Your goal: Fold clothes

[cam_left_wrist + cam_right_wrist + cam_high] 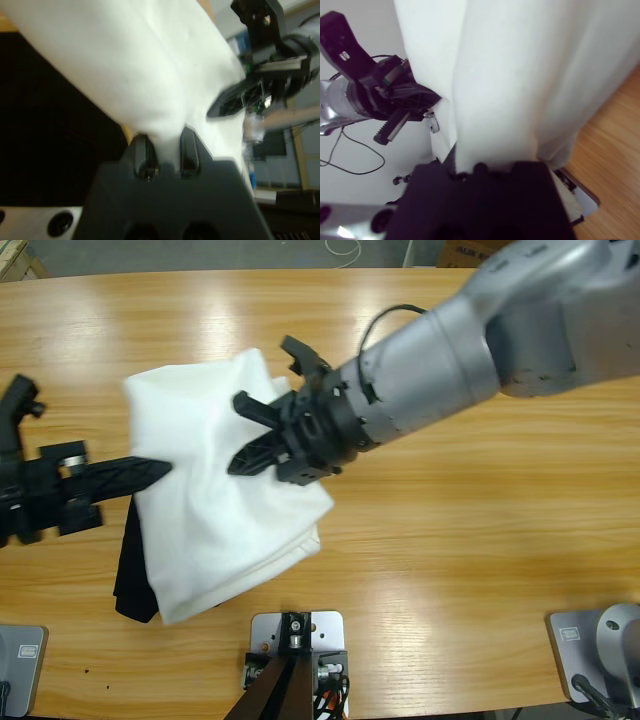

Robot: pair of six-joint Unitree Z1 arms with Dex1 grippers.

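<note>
Two grippers met the white T-shirt (pixel 215 490) above the wooden tabletop (pixel 470 530). The left gripper (pixel 165 150) had its jaws closed on a fold of cloth, plain only in the left wrist view. The right gripper (pixel 262 430) stood over the shirt's upper edge with jaws closed; its wrist view partly hid them behind cloth. A black garment (pixel 132 575) lay under the shirt's left side.

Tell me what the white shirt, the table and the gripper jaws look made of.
White T-shirt: soft matte woven or knit cloth, likely cotton; it drapes and creases in folds.
Table: wood or wood veneer, glossy; visible grain and light glare.
Left gripper and right gripper: matte black, probably moulded plastic; cannot tell for sure.
</note>
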